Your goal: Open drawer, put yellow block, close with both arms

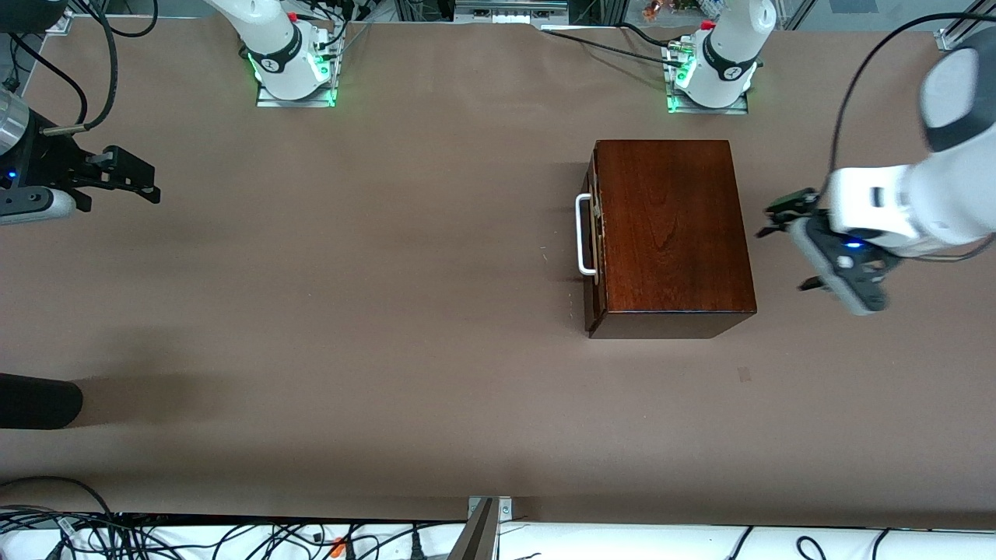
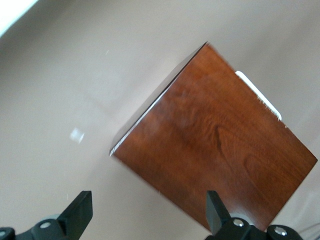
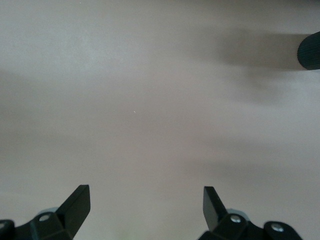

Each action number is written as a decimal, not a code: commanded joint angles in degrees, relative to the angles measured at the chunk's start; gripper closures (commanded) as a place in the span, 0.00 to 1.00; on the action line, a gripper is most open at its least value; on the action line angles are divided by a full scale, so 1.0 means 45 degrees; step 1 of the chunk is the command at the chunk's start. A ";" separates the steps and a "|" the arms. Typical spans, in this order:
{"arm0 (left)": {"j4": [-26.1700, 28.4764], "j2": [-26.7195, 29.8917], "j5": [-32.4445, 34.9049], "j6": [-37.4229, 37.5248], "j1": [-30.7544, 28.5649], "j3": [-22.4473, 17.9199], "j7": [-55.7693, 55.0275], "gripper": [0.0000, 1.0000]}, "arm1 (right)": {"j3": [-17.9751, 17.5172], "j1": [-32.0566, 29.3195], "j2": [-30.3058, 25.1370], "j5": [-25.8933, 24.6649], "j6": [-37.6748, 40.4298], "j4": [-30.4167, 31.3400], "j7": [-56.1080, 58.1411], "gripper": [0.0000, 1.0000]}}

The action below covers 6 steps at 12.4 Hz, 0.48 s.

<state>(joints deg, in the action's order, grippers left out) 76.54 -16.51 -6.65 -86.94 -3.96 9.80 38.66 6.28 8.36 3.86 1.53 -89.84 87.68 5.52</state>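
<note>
The dark reddish-brown wooden box [image 1: 669, 233] stands on the table toward the left arm's end. Its drawer [image 1: 595, 241] is shut, and the white bar handle [image 1: 582, 235] faces the right arm's end. My left gripper [image 1: 787, 250] hangs open and empty beside the box, at the end away from the handle. The left wrist view shows the box top [image 2: 220, 150] and handle [image 2: 257, 95] ahead of the open fingers of that gripper [image 2: 148, 197], toward the right of the picture. My right gripper [image 1: 144, 180] is open and empty over bare table at the right arm's end, and it [image 3: 145, 190] sees table and the end of a black rounded object. The yellow block is out of view.
A black rounded object [image 1: 39, 400] reaches in over the table's edge at the right arm's end, nearer the front camera; it also shows in the right wrist view [image 3: 310, 50]. Cables [image 1: 233, 537] lie along the nearest table edge. The brown table [image 1: 350, 311] lies between the box and the right gripper.
</note>
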 commanded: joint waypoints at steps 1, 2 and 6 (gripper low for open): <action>0.0351 0.1494 0.0771 0.0727 0.0138 -0.0088 -0.2078 0.00 | -0.0068 -0.0101 0.0061 0.0012 0.0023 -0.0207 -0.0133 0.00; 0.0587 0.1906 0.1375 0.0727 0.0235 -0.0089 -0.3150 0.00 | -0.0068 -0.0101 0.0061 0.0012 0.0023 -0.0207 -0.0133 0.00; 0.2830 0.3742 0.1634 0.0028 0.1872 -0.1882 -0.8265 0.00 | -0.0068 -0.0101 0.0061 0.0012 0.0023 -0.0207 -0.0133 0.00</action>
<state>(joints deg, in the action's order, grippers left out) 81.30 -5.13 -0.67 -83.30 0.52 5.72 10.50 6.28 8.36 3.86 1.53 -89.84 87.67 5.52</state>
